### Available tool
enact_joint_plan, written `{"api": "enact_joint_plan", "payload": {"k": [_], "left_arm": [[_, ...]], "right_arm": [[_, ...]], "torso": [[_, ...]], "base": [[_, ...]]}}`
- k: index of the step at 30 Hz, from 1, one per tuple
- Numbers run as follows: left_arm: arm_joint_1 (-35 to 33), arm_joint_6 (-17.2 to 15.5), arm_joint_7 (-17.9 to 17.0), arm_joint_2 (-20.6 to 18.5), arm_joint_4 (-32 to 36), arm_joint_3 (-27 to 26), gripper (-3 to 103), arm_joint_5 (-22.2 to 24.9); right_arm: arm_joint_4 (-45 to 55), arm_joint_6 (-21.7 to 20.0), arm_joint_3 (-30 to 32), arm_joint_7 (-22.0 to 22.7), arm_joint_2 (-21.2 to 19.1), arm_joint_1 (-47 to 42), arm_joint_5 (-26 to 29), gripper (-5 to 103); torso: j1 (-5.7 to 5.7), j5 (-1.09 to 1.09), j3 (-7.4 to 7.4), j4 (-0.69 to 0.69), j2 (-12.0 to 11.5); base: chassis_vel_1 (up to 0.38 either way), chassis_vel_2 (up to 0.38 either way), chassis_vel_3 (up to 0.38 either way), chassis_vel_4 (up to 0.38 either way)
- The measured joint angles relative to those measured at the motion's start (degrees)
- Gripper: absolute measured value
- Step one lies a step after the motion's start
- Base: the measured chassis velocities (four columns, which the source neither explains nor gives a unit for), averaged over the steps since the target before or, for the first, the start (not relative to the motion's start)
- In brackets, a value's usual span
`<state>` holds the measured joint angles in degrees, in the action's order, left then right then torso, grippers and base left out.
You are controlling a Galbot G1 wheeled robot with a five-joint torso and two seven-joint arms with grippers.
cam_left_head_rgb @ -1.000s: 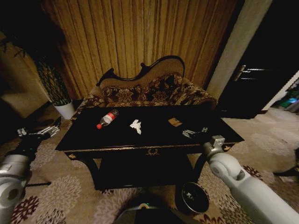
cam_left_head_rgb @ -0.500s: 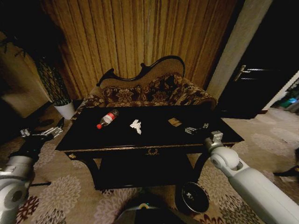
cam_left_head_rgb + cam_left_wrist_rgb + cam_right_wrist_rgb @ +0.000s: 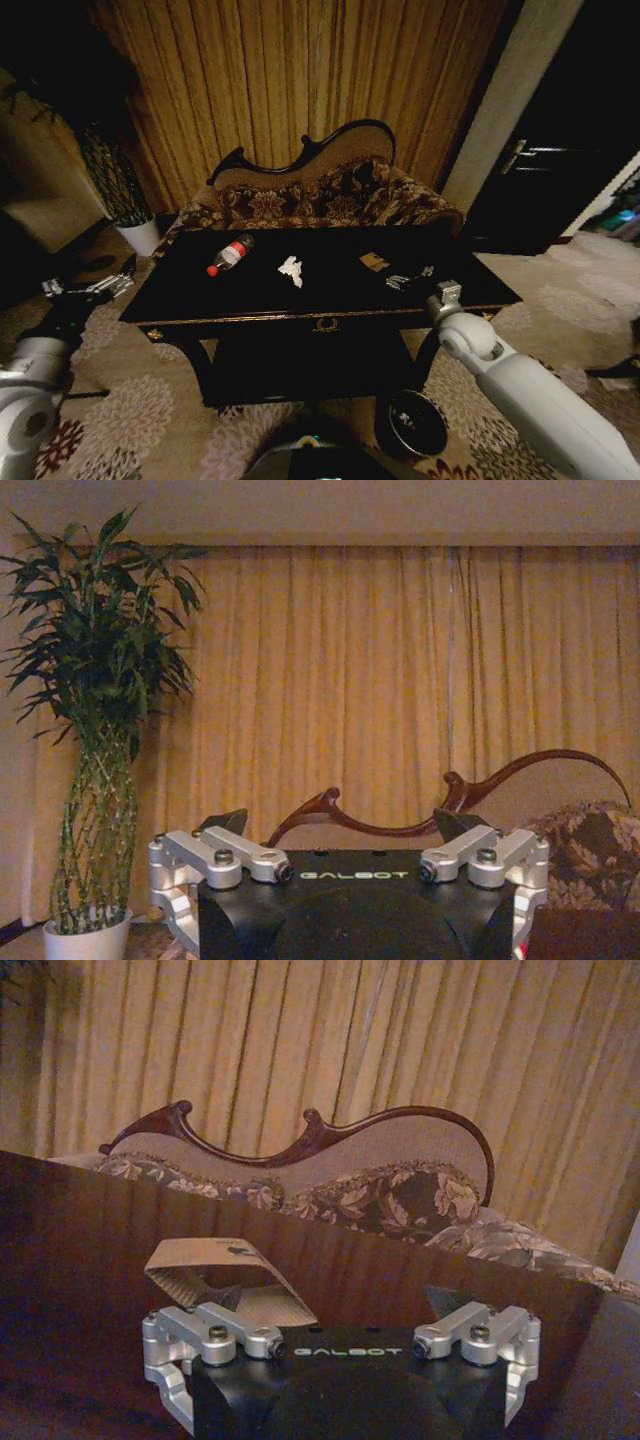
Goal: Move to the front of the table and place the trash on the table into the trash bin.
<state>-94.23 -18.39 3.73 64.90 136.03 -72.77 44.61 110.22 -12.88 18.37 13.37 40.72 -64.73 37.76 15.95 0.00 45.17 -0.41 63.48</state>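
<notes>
The robot stood before the tabletop point(image 3: 200, 290), starting pickup; next called for closing on the tan wrapper point(image 3: 374, 261). The bin point(image 3: 417, 421) sat on the floor. The right end effector point(image 3: 411, 277), open, hovered just short of it; left end effector point(image 3: 88, 287), open, idled aside.

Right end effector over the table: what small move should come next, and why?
Probably a short advance toward the brown wrapper. The right end effector hovers open over the table just short of it, and in the wrist view the wrapper lies directly ahead, off-centre toward one finger.
</notes>
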Motion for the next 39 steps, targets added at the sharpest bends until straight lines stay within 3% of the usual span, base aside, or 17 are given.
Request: {"api": "enact_joint_plan", "payload": {"k": [39], "left_arm": [[-0.5,0.2,0.0,-0.5,0.8,-3.0,100,1.3]], "right_arm": [[-3.3,-0.6,-9.7,0.3,2.0,10.6,1.4,100]], "torso": [[0.00,0.00,0.00,0.00,0.0]], "base": [[0.000,0.000,0.000,0.000]]}}
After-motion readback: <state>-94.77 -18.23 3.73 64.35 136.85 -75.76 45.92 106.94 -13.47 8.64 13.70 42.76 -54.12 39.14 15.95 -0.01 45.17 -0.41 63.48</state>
